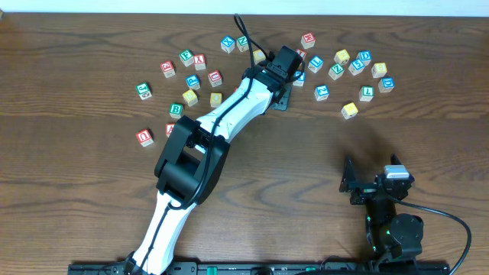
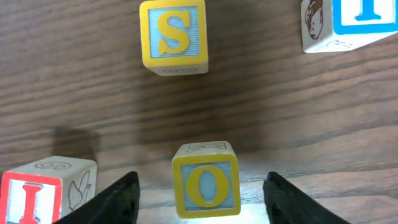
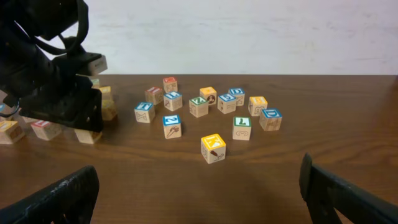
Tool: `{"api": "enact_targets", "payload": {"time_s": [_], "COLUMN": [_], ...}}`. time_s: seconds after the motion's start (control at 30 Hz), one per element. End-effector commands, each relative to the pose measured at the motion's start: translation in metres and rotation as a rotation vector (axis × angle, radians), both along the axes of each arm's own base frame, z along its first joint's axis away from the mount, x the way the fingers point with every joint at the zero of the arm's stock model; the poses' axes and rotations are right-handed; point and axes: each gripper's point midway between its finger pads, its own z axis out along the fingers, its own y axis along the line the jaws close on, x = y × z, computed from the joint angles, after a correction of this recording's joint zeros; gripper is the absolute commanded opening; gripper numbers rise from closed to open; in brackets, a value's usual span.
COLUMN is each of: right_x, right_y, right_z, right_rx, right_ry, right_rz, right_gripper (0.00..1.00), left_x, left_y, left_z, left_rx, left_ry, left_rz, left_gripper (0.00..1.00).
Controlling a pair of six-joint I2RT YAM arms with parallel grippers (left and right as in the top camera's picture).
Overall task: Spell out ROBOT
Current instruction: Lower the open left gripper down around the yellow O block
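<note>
While the yellow O cube (image 2: 205,186) stands untouched at the table's (image 2: 280,112) far middle, between the left gripper's (image 2: 200,196) parted jaws, the step seems to be grasping it; next they must close squarely, missing the I cube (image 2: 43,190)

Left wrist view: a yellow O stands on the O cube (image 2: 205,186), bottom centre; a yellow S on the S cube (image 2: 173,34), top centre; a red I on the I cube (image 2: 28,198), lower left. Overhead, the B cube (image 1: 176,110) left of centre bears a green B.
</note>
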Motion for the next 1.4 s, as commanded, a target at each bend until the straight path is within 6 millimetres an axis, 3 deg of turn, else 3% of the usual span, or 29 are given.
{"api": "enact_targets", "payload": {"time_s": [0.0,0.13,0.6,1.37], "right_x": [0.000,0.000,0.000,0.000], "right_y": [0.000,0.000,0.000,0.000], "right_z": [-0.001,-0.001,-0.001,-0.001], "right_rx": [0.012,0.012,0.012,0.012], "right_ry": [0.003,0.003,0.003,0.003], "right_rz": [-0.005,-0.005,-0.005,-0.005], "right_gripper": [0.99,0.99,0.99,0.99], "left_x": [0.005,0.005,0.004,0.006], "left_y": [-0.004,-0.004,-0.003,-0.005], "left_z": [0.006,0.006,0.001,-0.011], "left_rx": [-0.015,-0.016,-0.010,-0.004], "left_ry": [-0.015,-0.016,-0.008,-0.003], "left_rz": [0.000,0.000,0.000,-0.004], "left_gripper": [0.61,0.55,0.60,0.59]}}
